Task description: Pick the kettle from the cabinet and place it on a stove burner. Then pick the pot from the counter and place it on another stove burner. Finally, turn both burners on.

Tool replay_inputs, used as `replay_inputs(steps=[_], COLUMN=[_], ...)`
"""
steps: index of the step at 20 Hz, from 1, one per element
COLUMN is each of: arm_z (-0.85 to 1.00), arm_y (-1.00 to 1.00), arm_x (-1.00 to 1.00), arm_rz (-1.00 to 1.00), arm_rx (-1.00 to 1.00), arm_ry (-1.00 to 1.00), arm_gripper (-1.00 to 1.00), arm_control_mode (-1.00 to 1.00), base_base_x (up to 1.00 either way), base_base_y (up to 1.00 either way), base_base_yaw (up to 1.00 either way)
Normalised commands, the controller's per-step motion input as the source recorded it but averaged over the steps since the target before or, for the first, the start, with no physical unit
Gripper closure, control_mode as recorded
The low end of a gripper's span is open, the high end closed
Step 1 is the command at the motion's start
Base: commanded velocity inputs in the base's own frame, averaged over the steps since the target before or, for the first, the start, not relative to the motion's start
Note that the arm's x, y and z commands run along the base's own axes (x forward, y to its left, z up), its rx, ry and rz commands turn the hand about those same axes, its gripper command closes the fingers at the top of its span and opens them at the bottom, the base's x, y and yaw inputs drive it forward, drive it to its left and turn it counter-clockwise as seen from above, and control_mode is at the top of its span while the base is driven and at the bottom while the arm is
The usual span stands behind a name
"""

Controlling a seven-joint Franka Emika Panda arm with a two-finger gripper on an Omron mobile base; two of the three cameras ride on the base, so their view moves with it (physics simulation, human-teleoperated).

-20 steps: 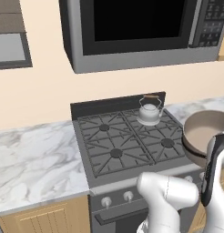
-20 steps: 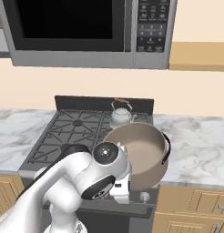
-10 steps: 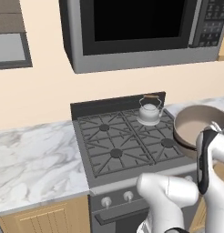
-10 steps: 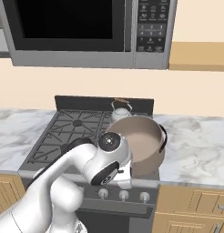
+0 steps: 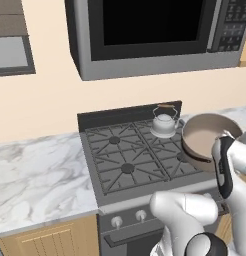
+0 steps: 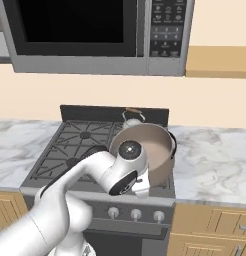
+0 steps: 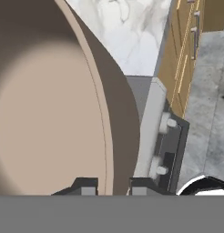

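Note:
The wide taupe pot (image 5: 207, 139) with a beige inside hangs slightly tilted over the right side of the stove (image 5: 127, 167). My gripper (image 7: 113, 187) is shut on its rim, one finger inside the wall and one outside. The pot (image 7: 45, 113) takes up the left of the hand view. In the right base view the pot (image 6: 150, 145) sits just beyond my arm's wrist. The small silvery kettle (image 5: 164, 122) stands on the back right burner, and in the right base view the pot partly hides the kettle (image 6: 134, 115). The veined white counter (image 6: 215, 160) lies to the right.
A grey microwave (image 5: 145, 30) hangs over the stove. Knobs (image 6: 135, 215) line the stove's front panel, and two knobs (image 7: 166, 123) show right of the pot in the hand view. More counter (image 5: 35, 175) stretches left of the stove. A tan cabinet board (image 6: 220, 62) is at upper right.
The pot, held in my gripper, has moved left from over the counter to over the stove's right side. The kettle has stayed put.

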Motion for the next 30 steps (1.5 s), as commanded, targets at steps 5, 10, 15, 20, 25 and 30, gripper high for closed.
replay_inputs(steps=[5,10,15,20,25,30], arm_z=[-0.01,0.00,0.00,0.00,-0.01,-0.08], arm_y=[0.01,0.05,0.05,0.05,0.02,0.00], arm_x=[0.26,0.36,0.38,0.38,0.31,0.12], arm_rz=[0.10,0.07,0.07,0.07,0.07,0.03], arm_rx=[0.00,0.00,0.00,0.00,0.00,0.00], arm_ry=[0.01,0.04,0.04,0.04,0.04,0.01], arm_gripper=[1.00,1.00,1.00,1.00,1.00,1.00], arm_control_mode=[-1.00,-1.00,-1.00,-1.00,-1.00,-1.00], base_base_x=[0.00,0.00,0.00,0.00,0.00,0.00], base_base_y=[0.00,0.00,0.00,0.00,0.00,0.00], base_base_yaw=[0.00,0.00,0.00,0.00,0.00,0.00])
